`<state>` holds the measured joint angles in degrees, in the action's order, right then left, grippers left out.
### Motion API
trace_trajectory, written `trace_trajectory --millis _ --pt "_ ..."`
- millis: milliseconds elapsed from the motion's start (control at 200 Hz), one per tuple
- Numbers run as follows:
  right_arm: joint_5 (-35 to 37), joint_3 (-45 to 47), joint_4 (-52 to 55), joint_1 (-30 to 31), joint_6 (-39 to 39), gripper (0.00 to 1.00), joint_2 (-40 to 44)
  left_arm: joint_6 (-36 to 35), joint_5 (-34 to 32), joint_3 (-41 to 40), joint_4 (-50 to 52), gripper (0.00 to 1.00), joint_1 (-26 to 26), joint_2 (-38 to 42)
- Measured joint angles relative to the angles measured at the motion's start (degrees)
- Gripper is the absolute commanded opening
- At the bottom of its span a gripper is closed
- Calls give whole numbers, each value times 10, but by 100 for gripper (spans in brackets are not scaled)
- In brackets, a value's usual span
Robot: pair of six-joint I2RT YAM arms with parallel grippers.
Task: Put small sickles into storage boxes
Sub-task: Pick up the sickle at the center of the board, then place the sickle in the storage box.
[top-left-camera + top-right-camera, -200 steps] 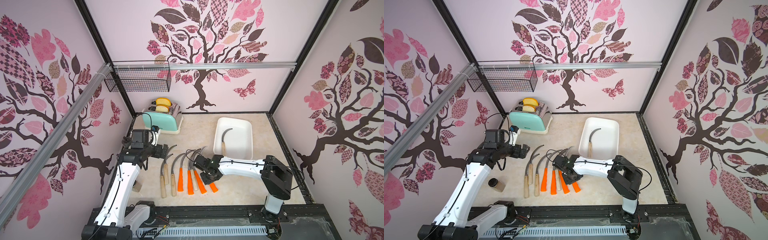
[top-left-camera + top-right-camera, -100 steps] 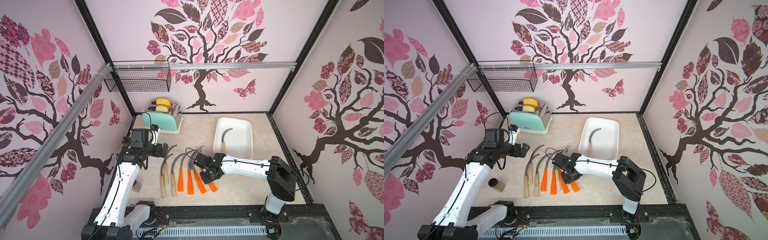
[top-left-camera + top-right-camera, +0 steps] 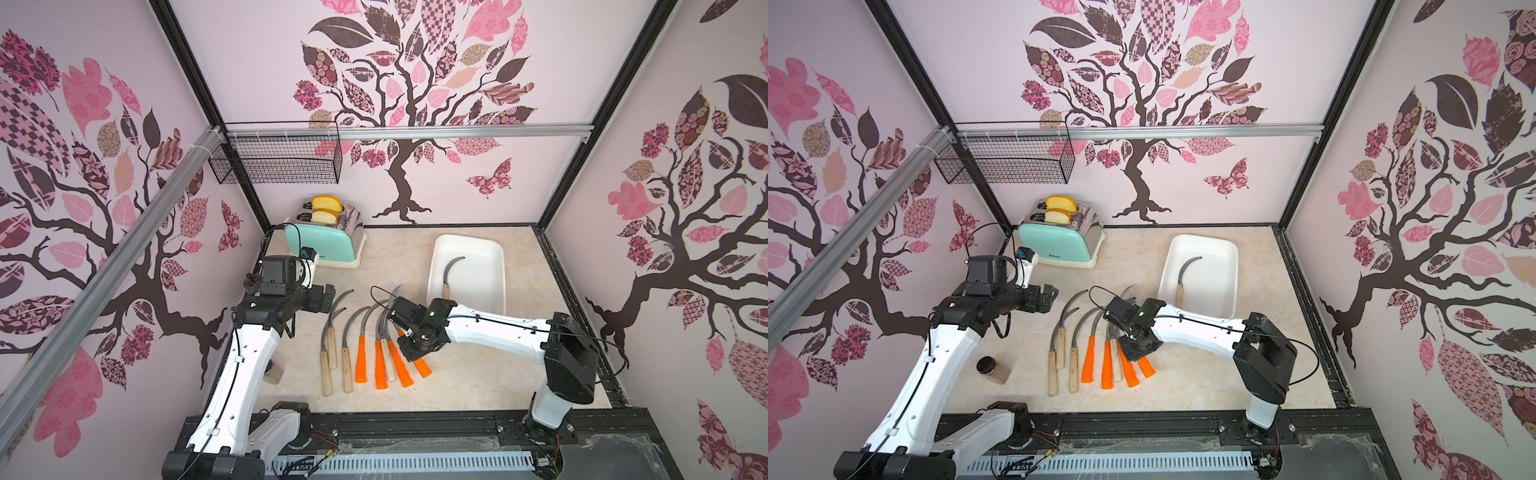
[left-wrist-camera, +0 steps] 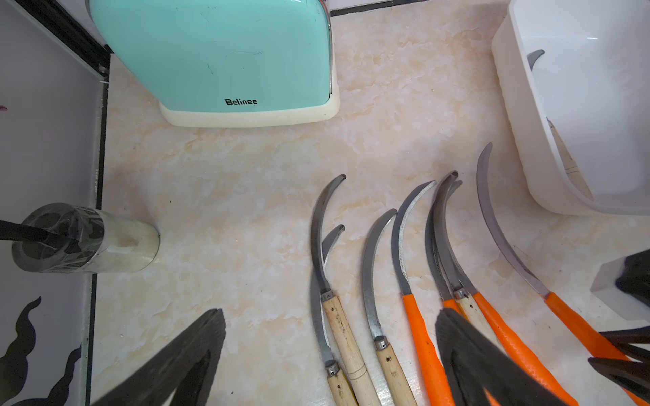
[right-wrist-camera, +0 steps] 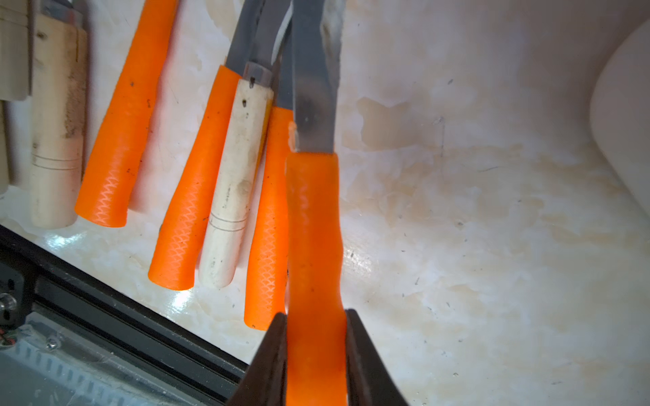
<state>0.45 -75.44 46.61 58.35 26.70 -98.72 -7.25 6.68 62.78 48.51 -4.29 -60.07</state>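
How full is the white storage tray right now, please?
Nearly empty: the white tray holds a single wooden-handled sickle.

Over the last second the right arm's elbow [image 3: 569, 361] swung outward, back and away from the right gripper [image 5: 315, 314], so the forearm stretched out longer behind it. The gripper itself, pinched on the end orange-handled sickle [image 5: 313, 228], edged only a shade forward, and the blade tip crept a little farther from the white tray [image 3: 496, 266] ahead.
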Motion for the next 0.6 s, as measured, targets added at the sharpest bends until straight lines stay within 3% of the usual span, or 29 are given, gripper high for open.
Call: trace_trajectory --millis 600 --pt "-20 -97 43 -147 -45 14 50 -1 4 6 0 98 0 1"
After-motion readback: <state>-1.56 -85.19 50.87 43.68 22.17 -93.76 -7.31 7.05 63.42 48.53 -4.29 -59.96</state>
